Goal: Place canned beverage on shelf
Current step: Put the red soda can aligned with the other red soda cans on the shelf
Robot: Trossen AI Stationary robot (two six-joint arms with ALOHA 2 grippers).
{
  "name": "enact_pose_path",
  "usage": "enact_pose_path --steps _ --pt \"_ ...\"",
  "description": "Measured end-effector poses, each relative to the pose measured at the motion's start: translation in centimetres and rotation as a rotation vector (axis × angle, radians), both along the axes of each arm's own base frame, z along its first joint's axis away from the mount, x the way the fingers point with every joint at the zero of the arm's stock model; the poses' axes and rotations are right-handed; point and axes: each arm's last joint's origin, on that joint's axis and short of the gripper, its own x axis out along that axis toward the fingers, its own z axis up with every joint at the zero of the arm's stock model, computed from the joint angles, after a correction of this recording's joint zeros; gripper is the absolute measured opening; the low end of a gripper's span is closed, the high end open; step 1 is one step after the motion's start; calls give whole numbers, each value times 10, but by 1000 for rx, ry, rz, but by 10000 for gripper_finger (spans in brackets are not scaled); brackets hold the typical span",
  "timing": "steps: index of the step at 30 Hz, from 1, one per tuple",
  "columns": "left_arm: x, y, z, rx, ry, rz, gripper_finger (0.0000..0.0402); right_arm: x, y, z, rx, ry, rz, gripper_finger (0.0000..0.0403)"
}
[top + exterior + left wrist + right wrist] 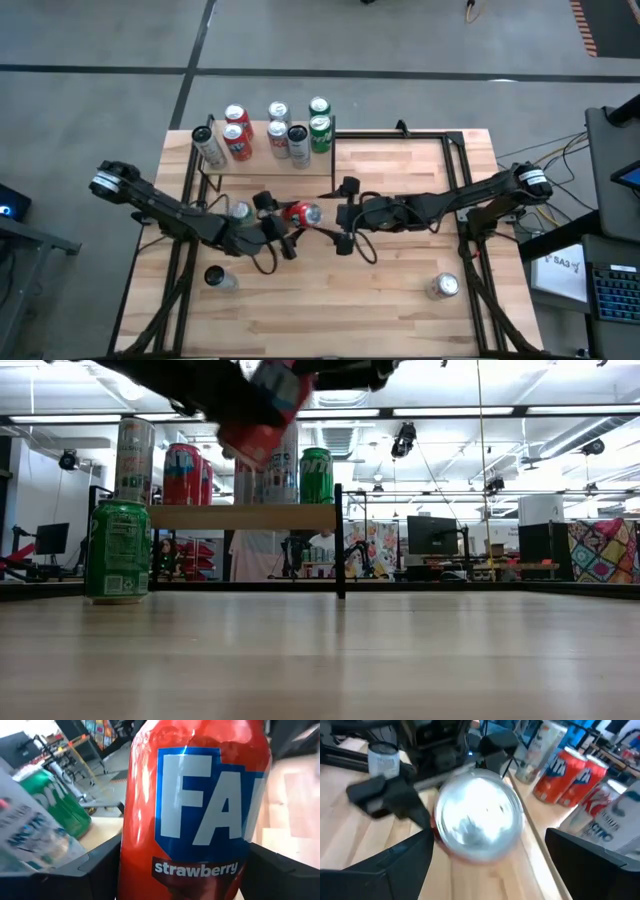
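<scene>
Held can (192, 810), centre of left wrist frame: glossy red, blue panel, white block letters, "strawberry" in white on a dark red band. Silver end (479, 815) in right wrist frame.

Shelf (262, 167), upper left of high frame: pale plain wood, black posts. Cans on it: two red (237, 132), two green (319, 125), the others silver-white.

Green can (117, 551), left of low frame.

Tabletop (380, 295): light wood, plank stripes.

Arms: dark.

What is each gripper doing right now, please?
Left gripper: closed on the red strawberry can, held above the table.
Right gripper: open, at the can's end, not gripping.
</scene>
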Motion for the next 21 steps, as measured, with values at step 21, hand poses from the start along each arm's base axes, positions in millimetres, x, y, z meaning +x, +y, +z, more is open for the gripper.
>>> enact_pose_path --steps 21 --pt "-85 23 11 -39 -445 -275 292 32 -9 3 73 -390 183 368"
